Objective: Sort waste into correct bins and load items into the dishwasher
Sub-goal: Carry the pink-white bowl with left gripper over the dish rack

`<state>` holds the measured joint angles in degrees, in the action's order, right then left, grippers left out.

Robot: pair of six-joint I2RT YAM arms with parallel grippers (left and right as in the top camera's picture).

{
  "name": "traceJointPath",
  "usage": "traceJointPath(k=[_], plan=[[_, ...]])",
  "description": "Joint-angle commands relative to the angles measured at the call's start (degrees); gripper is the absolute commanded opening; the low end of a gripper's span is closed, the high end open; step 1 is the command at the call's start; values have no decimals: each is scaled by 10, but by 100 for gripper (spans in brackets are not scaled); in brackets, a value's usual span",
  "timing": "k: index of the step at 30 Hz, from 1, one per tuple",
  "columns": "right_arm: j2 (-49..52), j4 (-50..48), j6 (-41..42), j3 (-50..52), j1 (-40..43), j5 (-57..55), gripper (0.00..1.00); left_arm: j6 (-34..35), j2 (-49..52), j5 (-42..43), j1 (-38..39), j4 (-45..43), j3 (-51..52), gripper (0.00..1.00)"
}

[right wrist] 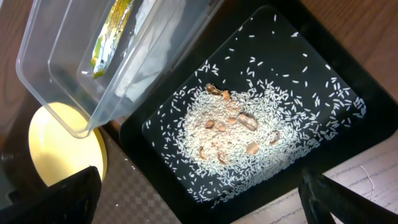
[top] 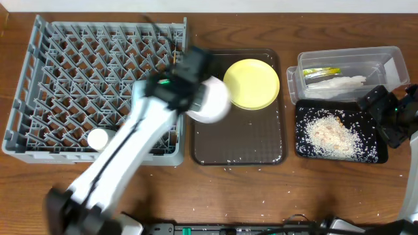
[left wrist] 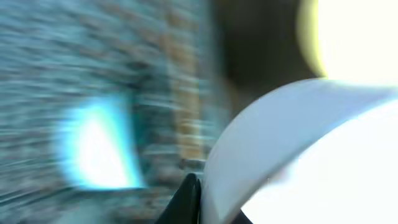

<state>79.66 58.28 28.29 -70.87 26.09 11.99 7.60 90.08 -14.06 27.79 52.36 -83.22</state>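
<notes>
My left gripper is shut on the rim of a white bowl, held over the gap between the grey dishwasher rack and the brown serving tray. The left wrist view is blurred: the white bowl fills the right side, with one black finger against its rim. A yellow plate lies on the serving tray. A small white cup stands in the rack. My right gripper hangs open over the black tray of rice crumbs.
The clear tub at the back right holds a green-yellow wrapper and a white napkin. Loose rice grains dot the table in front of the serving tray. A blurred light blue shape shows in the left wrist view.
</notes>
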Motion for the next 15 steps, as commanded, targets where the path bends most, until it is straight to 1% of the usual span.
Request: traceJointPath(k=[1, 3, 5, 7, 10, 12, 15], plan=[[-2, 0, 6, -2, 4, 1, 99, -82, -47, -322, -56, 9, -5, 7], [-2, 0, 6, -2, 4, 1, 99, -105, -49, -417, -81, 6, -5, 7], [-2, 0, 6, -2, 4, 1, 99, -106, -45, -500, -107, -1, -3, 7], [-2, 0, 6, -2, 4, 1, 99, -106, -40, -520, -132, -10, 2, 8], [-2, 0, 6, -2, 4, 1, 99, -106, -33, -520, -179, -49, 28, 7], [-2, 0, 6, -2, 4, 1, 99, -106, -28, -523, -207, -88, 49, 7], [-2, 0, 6, -2, 4, 1, 99, -106, -17, -551, -238, -143, 76, 8]])
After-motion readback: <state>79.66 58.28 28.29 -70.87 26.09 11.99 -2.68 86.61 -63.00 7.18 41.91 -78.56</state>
